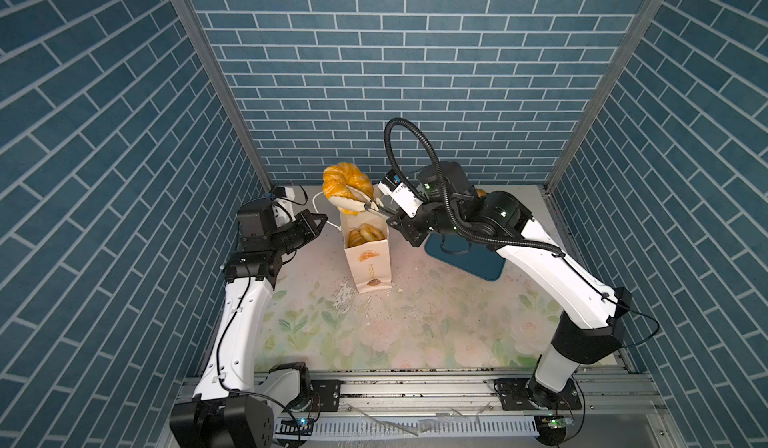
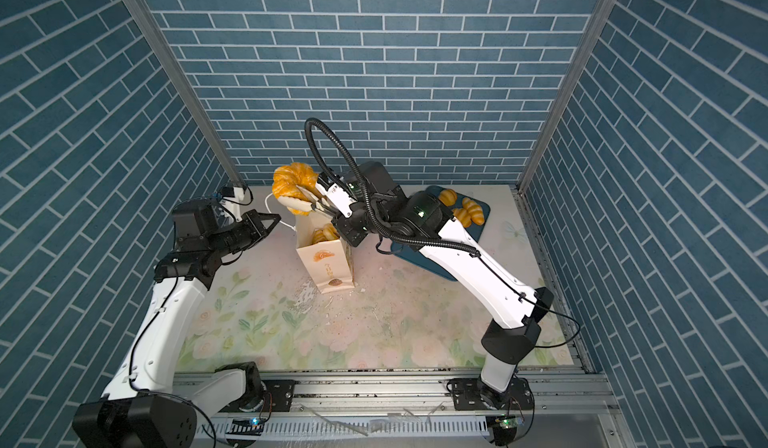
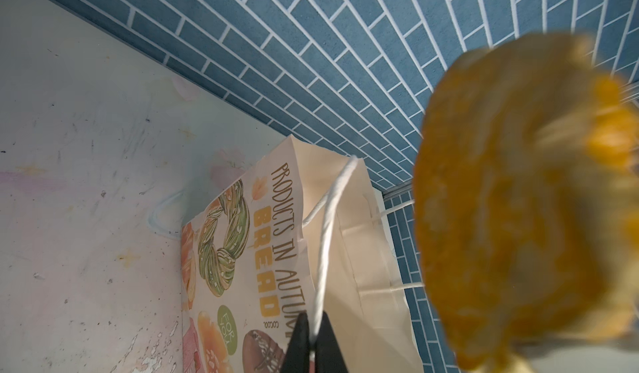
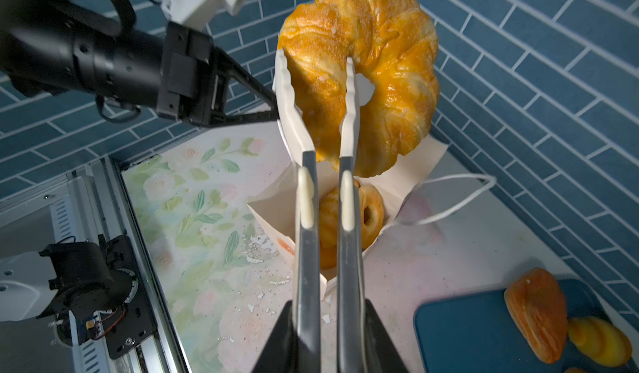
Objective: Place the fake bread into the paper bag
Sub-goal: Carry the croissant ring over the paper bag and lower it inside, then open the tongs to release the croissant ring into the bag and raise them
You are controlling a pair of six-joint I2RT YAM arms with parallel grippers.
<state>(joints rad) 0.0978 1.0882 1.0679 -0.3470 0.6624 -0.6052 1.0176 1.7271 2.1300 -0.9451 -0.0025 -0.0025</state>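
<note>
The paper bag (image 1: pixel 368 265) (image 2: pixel 330 267) stands upright mid-table with its mouth open. My left gripper (image 1: pixel 325 219) (image 3: pixel 313 319) is shut on one white cord handle (image 3: pixel 326 236) and holds it out to the left. My right gripper (image 1: pixel 383 210) (image 4: pixel 326 307) is shut on the metal tongs (image 4: pixel 307 250). The tongs' white tips clamp a glossy twisted ring of fake bread (image 1: pixel 343 184) (image 2: pixel 291 182) (image 4: pixel 390 60) above the far edge of the bag's mouth. More fake bread (image 1: pixel 361 234) (image 4: pixel 368 212) lies inside the bag. Other pieces (image 2: pixel 467 213) (image 4: pixel 536 314) rest on the tray.
A dark blue tray (image 1: pixel 478 265) (image 4: pixel 466 333) lies right of the bag, partly under my right arm. White flakes (image 1: pixel 345 296) litter the floral tabletop in front of the bag. Blue brick walls close in the back and both sides.
</note>
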